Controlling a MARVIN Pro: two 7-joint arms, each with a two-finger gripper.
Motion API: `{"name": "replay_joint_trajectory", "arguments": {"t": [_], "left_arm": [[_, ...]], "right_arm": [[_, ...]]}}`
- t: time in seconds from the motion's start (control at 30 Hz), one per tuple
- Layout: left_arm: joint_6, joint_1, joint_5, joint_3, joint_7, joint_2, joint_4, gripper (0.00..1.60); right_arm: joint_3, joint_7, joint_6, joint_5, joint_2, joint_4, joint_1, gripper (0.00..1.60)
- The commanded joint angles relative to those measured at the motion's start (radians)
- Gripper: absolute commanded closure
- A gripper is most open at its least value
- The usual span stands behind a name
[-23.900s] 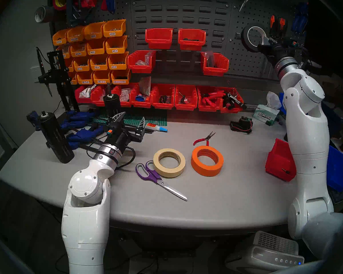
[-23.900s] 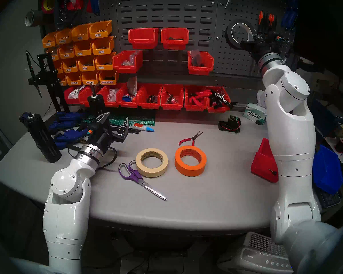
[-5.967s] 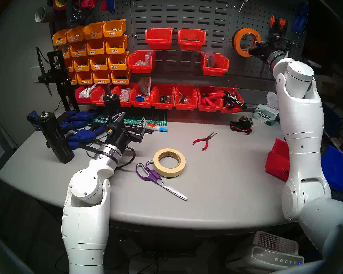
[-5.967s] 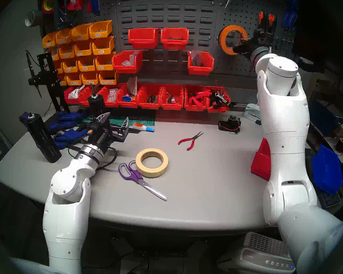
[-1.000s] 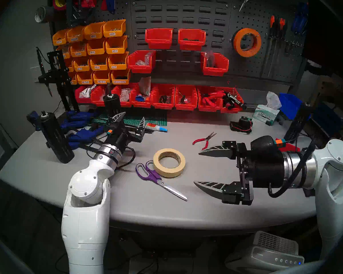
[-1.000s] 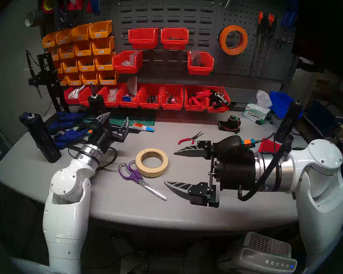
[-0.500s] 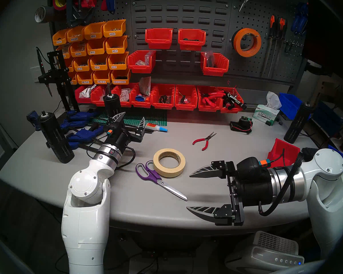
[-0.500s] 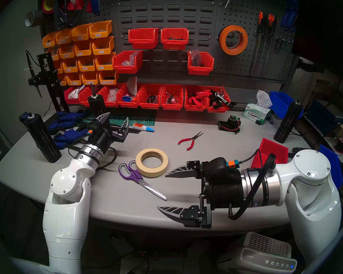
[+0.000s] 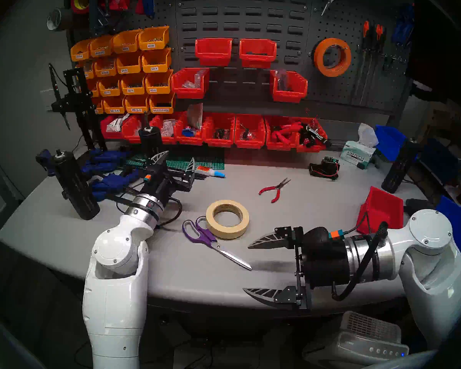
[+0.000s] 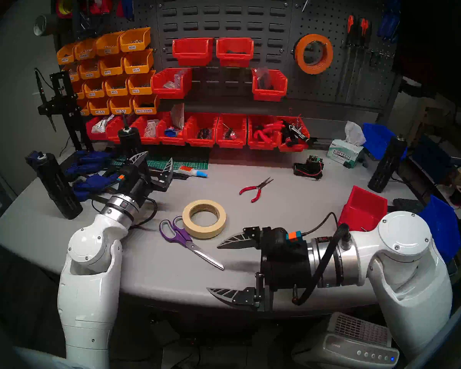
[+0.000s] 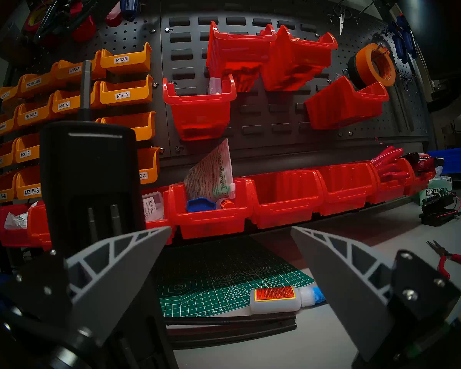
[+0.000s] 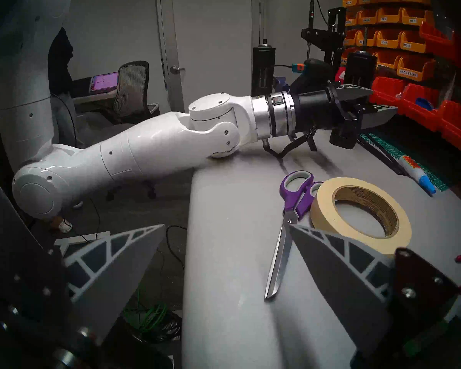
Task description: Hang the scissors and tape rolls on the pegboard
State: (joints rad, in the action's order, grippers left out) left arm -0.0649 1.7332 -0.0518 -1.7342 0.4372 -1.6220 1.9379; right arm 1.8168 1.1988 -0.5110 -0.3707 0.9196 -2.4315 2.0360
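Resting over the table's (image 9: 304, 174) left side, the left claw (image 9: 176, 162) gapes empty. Purple scissors (image 9: 213, 242) lie flat mid-table, handles touching the cream tape (image 9: 227, 218). Just right of the blade tip, the right claw (image 9: 246, 267) hovers spread wide, empty. Orange tape (image 9: 332, 57) hangs on the pegboard (image 9: 330, 94), black tape (image 11: 353, 67) behind it.
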Motion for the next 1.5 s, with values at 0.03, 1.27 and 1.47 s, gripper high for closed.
{"name": "replay_joint_trajectory", "arguments": {"t": [0.03, 1.27, 1.47], "left_arm": [[-0.004, -0.001, 0.0, 0.0, 0.0, 0.0, 0.001, 0.0], [-0.005, 0.0, 0.0, 0.0, 0.0, 0.0, 0.001, 0.0], [-0.005, 0.0, 0.0, 0.0, 0.0, 0.0, 0.001, 0.0]], "right_arm": [[-0.056, -0.029, 0.001, 0.034, -0.007, -0.012, -0.036, 0.0], [-0.21, -0.105, -0.14, 0.228, -0.083, -0.012, -0.167, 0.23], [-0.236, -0.109, -0.156, 0.251, -0.093, -0.012, -0.193, 0.5]]}}
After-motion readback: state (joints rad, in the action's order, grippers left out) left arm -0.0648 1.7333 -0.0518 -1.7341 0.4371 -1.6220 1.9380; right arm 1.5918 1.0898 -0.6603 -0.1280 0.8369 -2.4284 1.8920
